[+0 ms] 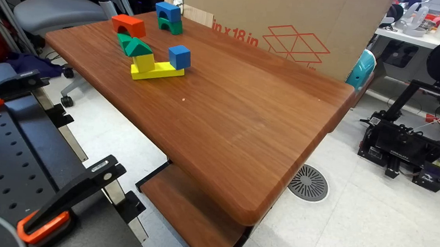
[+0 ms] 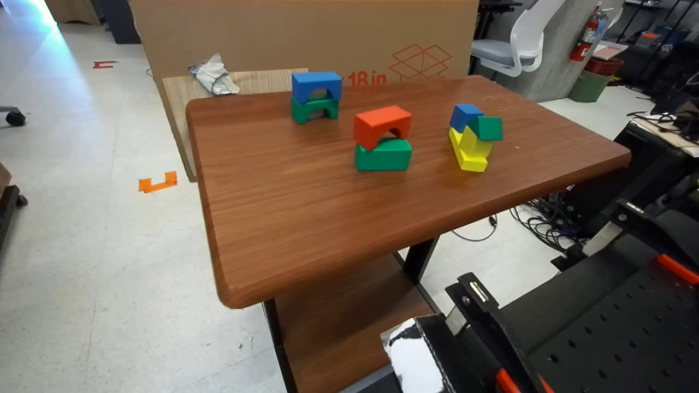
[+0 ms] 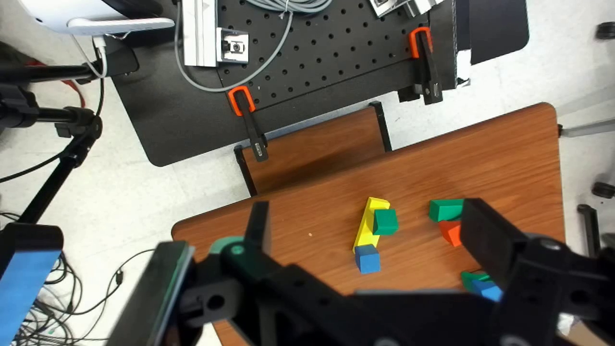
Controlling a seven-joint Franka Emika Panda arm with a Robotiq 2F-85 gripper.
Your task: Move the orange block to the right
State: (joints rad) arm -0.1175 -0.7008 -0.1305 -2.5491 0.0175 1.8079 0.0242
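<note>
The orange block (image 1: 133,23) is an orange-red arch lying on top of a green block (image 2: 384,157) on the wooden table. It also shows in an exterior view (image 2: 382,119). In the wrist view the orange block (image 3: 449,231) is partly hidden behind the right-hand finger. My gripper (image 3: 369,211) shows only in the wrist view. It is open with its fingers wide apart and nothing between them, well above the table. The arm and gripper are out of view in both exterior views.
Beside it, a long yellow block (image 2: 473,164) carries a yellow cube, a green wedge (image 2: 486,128) and a blue cube (image 1: 179,57). A blue arch (image 2: 317,82) stands on a green arch (image 2: 301,111) near the back edge. A large cardboard box (image 1: 291,11) stands behind the table (image 1: 235,124).
</note>
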